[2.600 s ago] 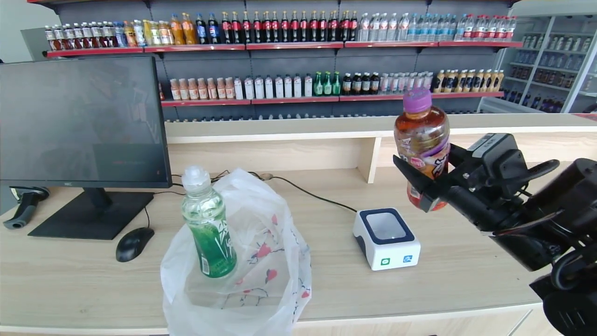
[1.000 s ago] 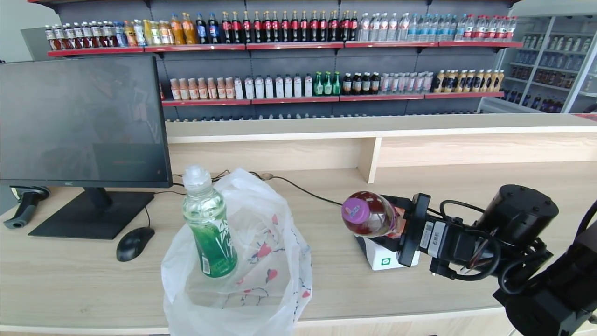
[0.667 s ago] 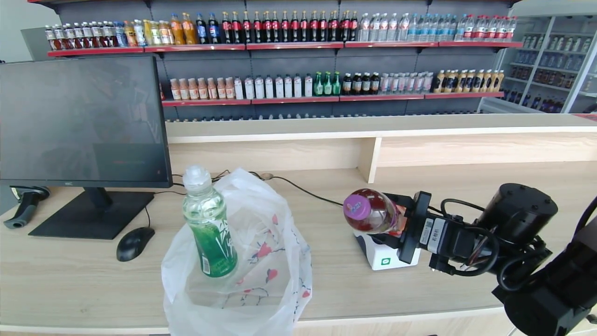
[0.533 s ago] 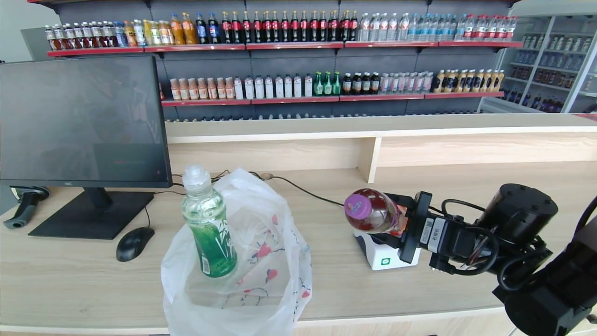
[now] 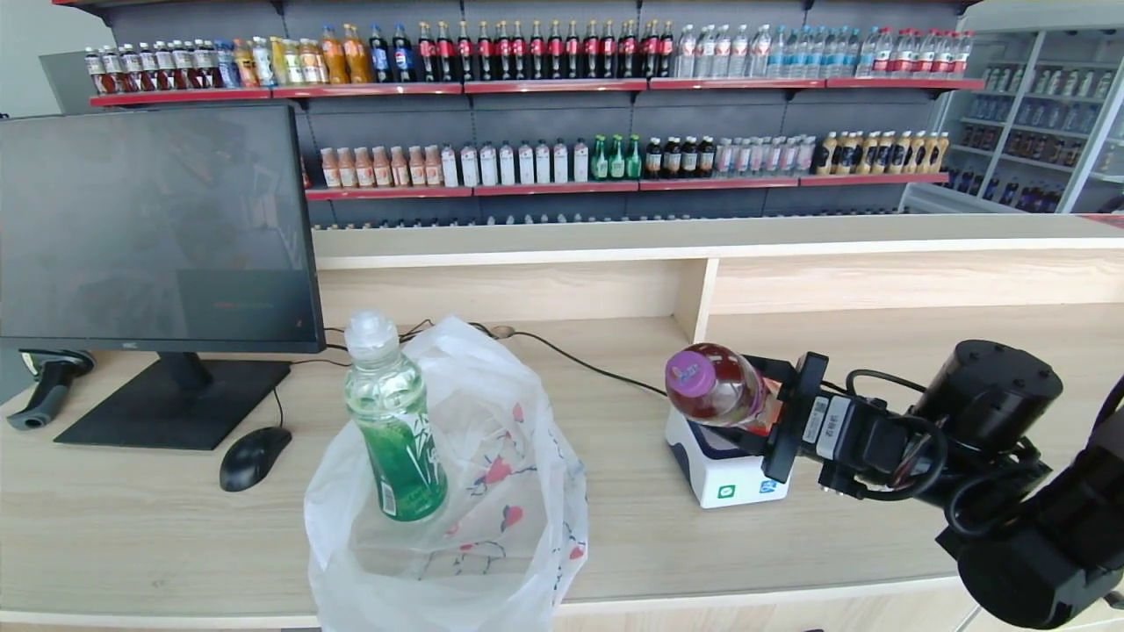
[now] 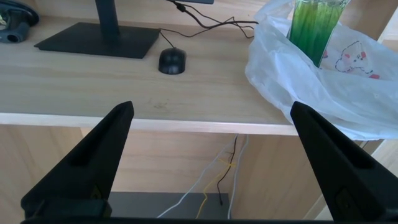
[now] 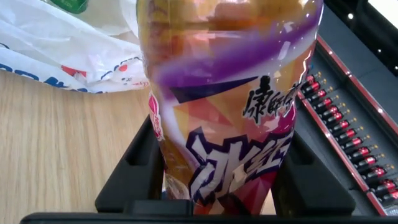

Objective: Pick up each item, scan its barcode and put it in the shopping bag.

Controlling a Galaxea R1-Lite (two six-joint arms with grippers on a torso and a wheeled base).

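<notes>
A tea bottle [image 5: 716, 387] with a purple cap lies on its side in my right gripper [image 5: 762, 405], which is shut on it, just above the white barcode scanner [image 5: 722, 465]. Its purple and orange label [image 7: 230, 118] is close in the right wrist view, with a black finger on either side. A white plastic shopping bag [image 5: 492, 518] stands at the counter's front, and a green bottle [image 5: 391, 421] stands upright in it. In front of the counter edge, my left gripper [image 6: 208, 168] is open and holds nothing; the bag [image 6: 323, 81] is at its far right.
A monitor [image 5: 154, 228] on a black stand, a black mouse [image 5: 253, 456] and a handheld scanner [image 5: 44, 386] occupy the counter's left. A cable [image 5: 580, 360] runs behind the bag. A raised wooden ledge [image 5: 702, 246] backs the counter, with drink shelves beyond.
My right gripper brought the tea bottle down from upright at the right and tipped it on its side over the scanner. In the last half second it shifted slightly right.
</notes>
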